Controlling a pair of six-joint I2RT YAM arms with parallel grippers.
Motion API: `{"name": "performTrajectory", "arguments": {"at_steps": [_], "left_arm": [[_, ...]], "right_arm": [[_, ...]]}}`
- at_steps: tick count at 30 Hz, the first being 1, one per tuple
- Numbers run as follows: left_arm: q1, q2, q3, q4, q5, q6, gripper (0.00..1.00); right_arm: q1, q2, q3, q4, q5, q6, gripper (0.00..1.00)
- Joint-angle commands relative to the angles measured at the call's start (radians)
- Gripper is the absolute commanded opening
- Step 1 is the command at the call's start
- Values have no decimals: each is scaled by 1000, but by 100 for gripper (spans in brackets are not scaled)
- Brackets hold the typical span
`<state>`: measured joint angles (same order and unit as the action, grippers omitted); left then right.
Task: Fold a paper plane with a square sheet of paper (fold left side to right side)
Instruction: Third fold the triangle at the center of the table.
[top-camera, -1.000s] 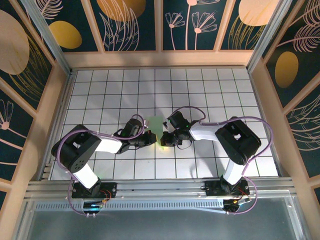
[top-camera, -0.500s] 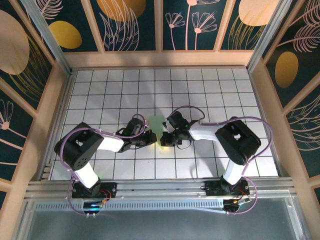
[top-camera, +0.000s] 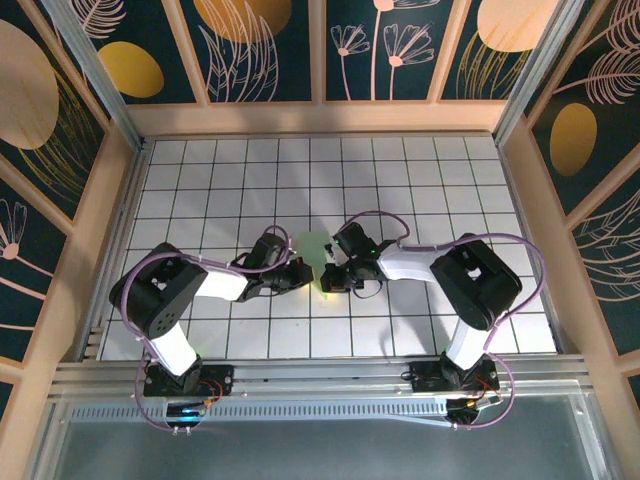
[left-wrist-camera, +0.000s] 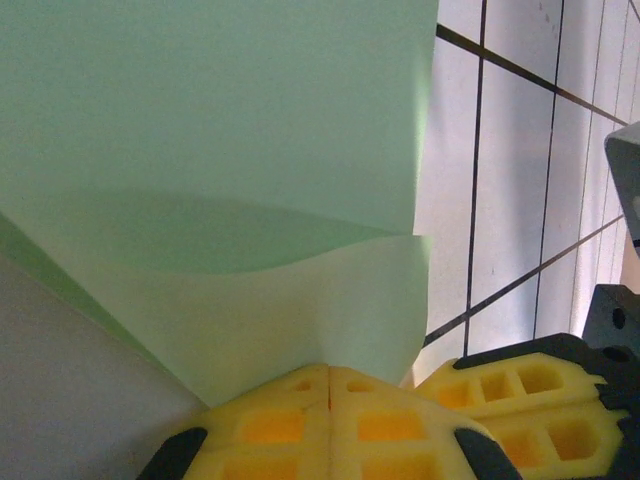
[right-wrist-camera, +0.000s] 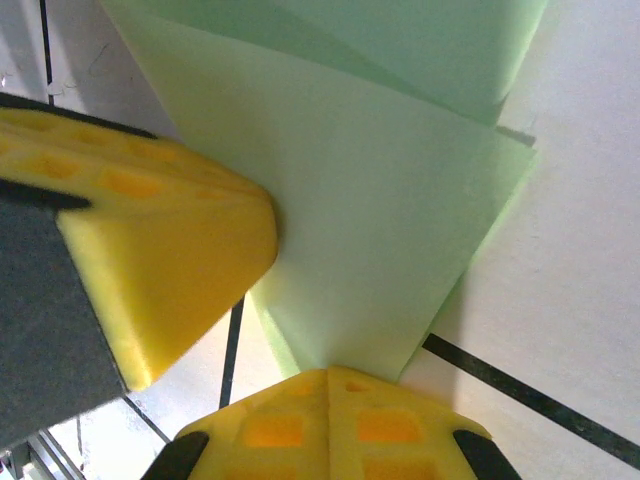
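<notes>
You have the sheet of paper (top-camera: 313, 248) lying on the surface (top-camera: 200, 180) near its middle, between your two tools. Your left tool (top-camera: 303, 277) meets the sheet's near end from the left, your right tool (top-camera: 330, 279) from the right, the two just beside each other. The sheet runs from them toward the far side, one layer folded on another.

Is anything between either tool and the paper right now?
Nothing visible does. The left tool is shut on the near edge of the paper, and the right tool looks shut on a corner of it, close beside the left one.
</notes>
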<state>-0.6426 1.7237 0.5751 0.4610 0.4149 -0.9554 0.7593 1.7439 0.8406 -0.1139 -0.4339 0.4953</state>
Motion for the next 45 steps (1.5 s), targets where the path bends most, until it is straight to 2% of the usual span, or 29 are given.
{"name": "performTrajectory", "arguments": {"at_steps": [1, 18, 25, 29, 33, 38, 45], "left_arm": [[70, 45, 3, -44, -119, 42, 0], [227, 73, 23, -88, -148, 155, 0], [247, -59, 14, -136, -159, 188, 0], [226, -161, -17, -157, -143, 209, 0], [144, -200, -28, -142, -96, 203, 0], [64, -151, -21, -33, -38, 135, 0], [47, -44, 51, 5, -24, 124, 0]], "right_arm": [[-15, 68, -39, -148, 175, -30, 0], [-23, 64, -47, -138, 156, -26, 0], [-38, 39, -57, -116, 143, -23, 0], [-56, 22, -61, -107, 136, -29, 0], [-74, 21, -58, -112, 136, -50, 0], [-83, 18, -53, -115, 132, -63, 0], [-83, 14, -51, -127, 136, -67, 0]]}}
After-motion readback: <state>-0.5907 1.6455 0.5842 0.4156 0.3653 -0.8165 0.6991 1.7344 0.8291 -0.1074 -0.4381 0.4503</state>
